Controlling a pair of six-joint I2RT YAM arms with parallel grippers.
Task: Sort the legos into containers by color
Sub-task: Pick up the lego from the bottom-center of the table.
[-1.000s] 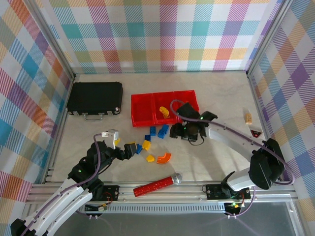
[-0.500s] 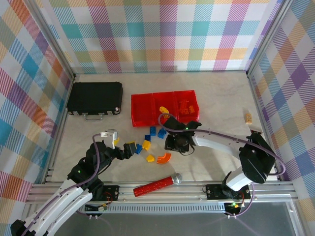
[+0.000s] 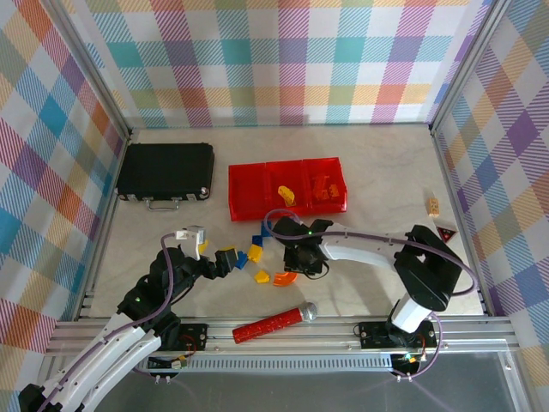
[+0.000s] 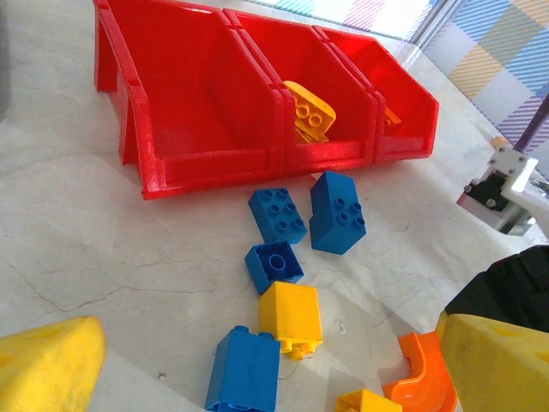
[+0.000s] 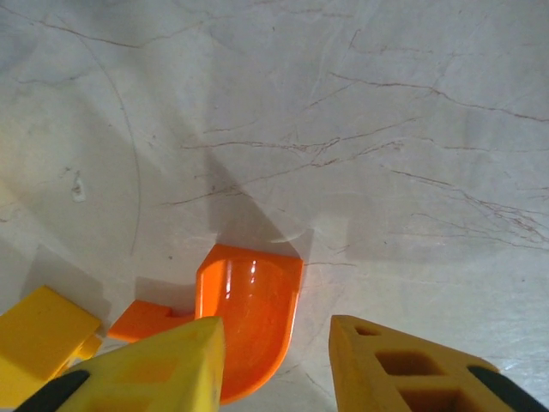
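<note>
Right wrist cam: right gripper [image 5: 274, 335] jaws partway narrow, right over the orange arch [image 5: 249, 313] at lower left of frame on the tabletop [image 5: 386, 129], not gripping yet afaict, so it's the pickup step imo, and next needs a squeeze, lift, then a carry to the orange end of the containers [image 3: 247, 196] at upper middle of the top view; left gripper [image 3: 216, 254] jaws wide w/ nothing in them.

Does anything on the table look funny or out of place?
Nothing looks broken or spilled. Three things don't fit the sorting: a long red stick lies slanted at the near edge, and a small tan block sits by the right wall next to a dark-and-red triangular piece. In the middle red bin, a yellow brick leans tilted rather than lying flat.
</note>
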